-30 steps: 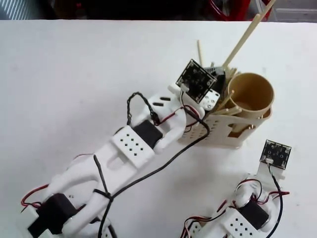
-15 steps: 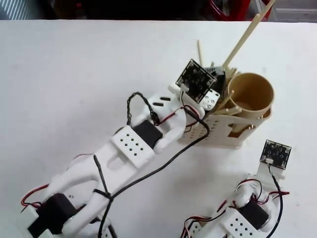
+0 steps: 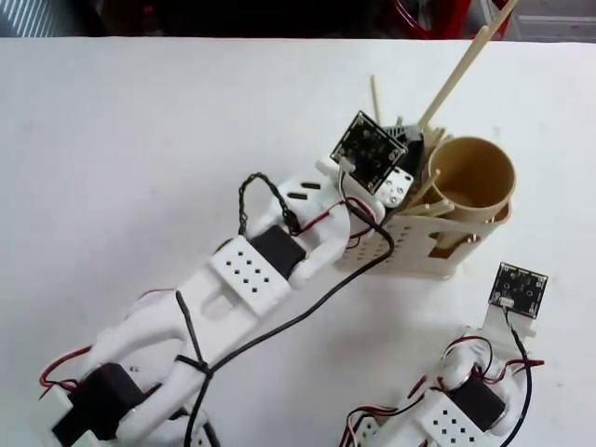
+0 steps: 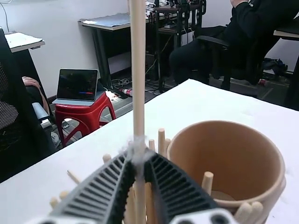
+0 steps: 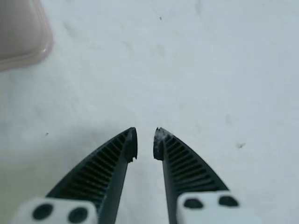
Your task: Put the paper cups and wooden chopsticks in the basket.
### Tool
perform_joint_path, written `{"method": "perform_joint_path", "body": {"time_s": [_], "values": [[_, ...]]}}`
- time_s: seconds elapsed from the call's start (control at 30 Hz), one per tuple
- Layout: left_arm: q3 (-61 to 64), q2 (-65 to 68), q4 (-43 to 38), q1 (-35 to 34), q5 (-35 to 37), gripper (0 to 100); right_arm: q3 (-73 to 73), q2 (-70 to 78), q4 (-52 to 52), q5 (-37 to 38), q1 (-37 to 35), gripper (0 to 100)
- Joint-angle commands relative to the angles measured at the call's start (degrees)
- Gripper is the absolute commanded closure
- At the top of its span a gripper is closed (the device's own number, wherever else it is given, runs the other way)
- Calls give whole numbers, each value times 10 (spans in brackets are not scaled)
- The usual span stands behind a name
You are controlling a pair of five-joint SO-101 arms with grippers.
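white table [image 3: 140, 121] | left gripper [image 4: 138, 161] ribbed fingers [image 4: 110, 184] pinch slim wooden chopstick [image 4: 138, 70]

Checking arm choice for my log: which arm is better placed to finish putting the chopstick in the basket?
Left. The left gripper is shut on the chopstick above the basket, beside the cup. The right gripper sits over bare table, holding nothing.

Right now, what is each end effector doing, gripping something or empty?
Left end effector: closed on a wooden chopstick.
Right end effector: slightly open, empty.
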Motion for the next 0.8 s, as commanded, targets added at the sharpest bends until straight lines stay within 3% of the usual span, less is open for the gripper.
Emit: {"method": "perform_joint_path", "body": {"time_s": [0.0,0.33,0.77], "values": [[-16,-41,-11,-6,7,975,5,-3,-7,4,-3,925],[-15,-88,52,-7,7,973,5,-3,-7,4,-4,925],[-14,-94,50,4,7,976,5,-3,-7,4,-4,925]]}}
